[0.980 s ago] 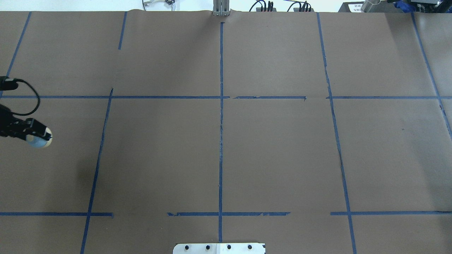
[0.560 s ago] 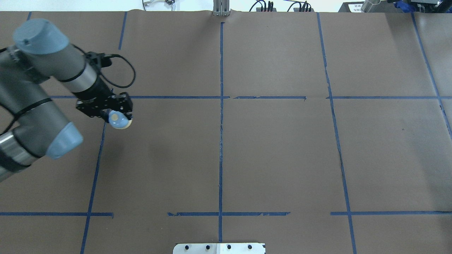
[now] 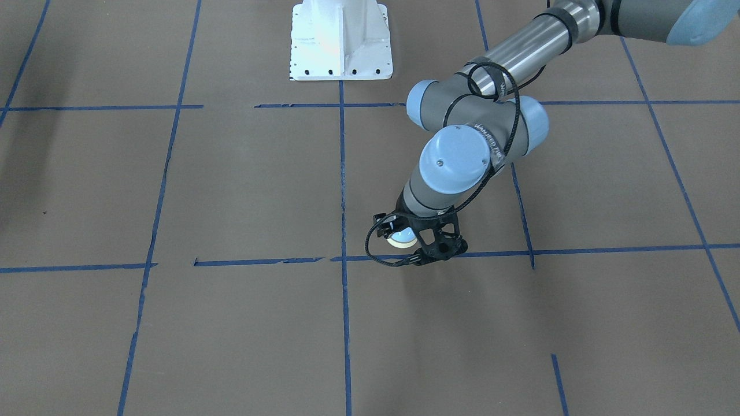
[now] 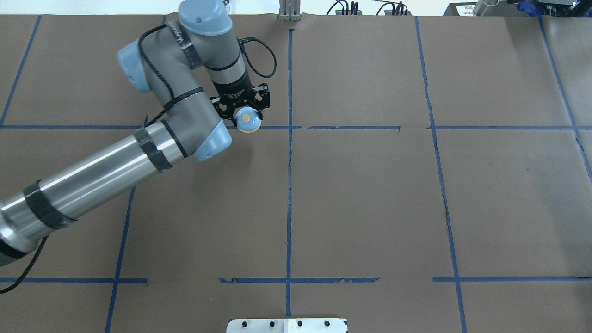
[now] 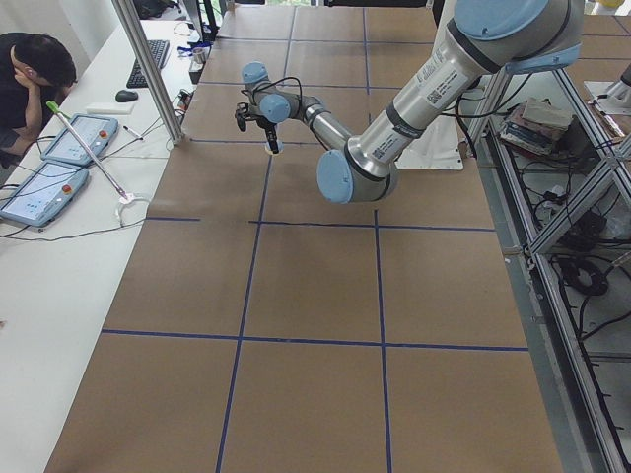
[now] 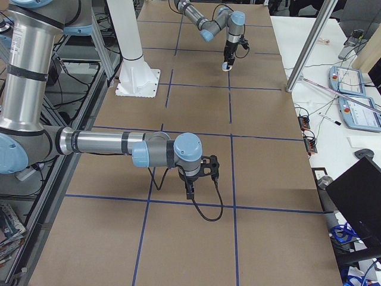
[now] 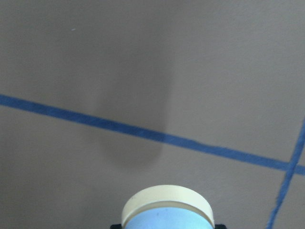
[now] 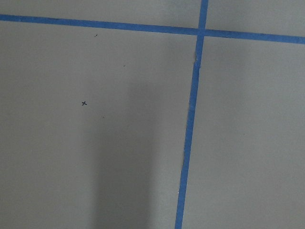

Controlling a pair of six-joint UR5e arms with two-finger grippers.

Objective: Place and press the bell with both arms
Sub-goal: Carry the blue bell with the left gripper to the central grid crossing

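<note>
The left gripper [image 4: 246, 114] points down over the brown-papered table [image 4: 370, 194], and its jaws are stopped wide on the bell [image 4: 248, 120], which fills the gap between them. The fingers clamp the light-blue dome from either side. The cream base ring points away from the jaws, down toward the paper, and the round cream button faces up into the gripper. From the left wrist camera, the bell [image 7: 167, 210] shows at the bottom edge with its cream rim ahead of the blue dome and a dark finger tip at each flank. Beyond the jaws there lies a soft shadow across a blue tape line [image 7: 143, 131], apart from the bell, so the bell seems to hang just clear of the paper. From across the table, the left gripper [image 3: 413, 241] and the bell [image 3: 403, 238] sit just on the robot's side of that tape line [image 3: 260, 262], with a black cable looping beside the jaws. The left arm [image 4: 138, 152] reaches in from the side. The right gripper [image 6: 189, 189] also points down at the table, near a tape crossing, with a cable trailing below it. It appears only in the side view, and its own camera shows bare paper and tape with no fingers, and its jaws stand wide open. It is well apart from the bell.
</note>
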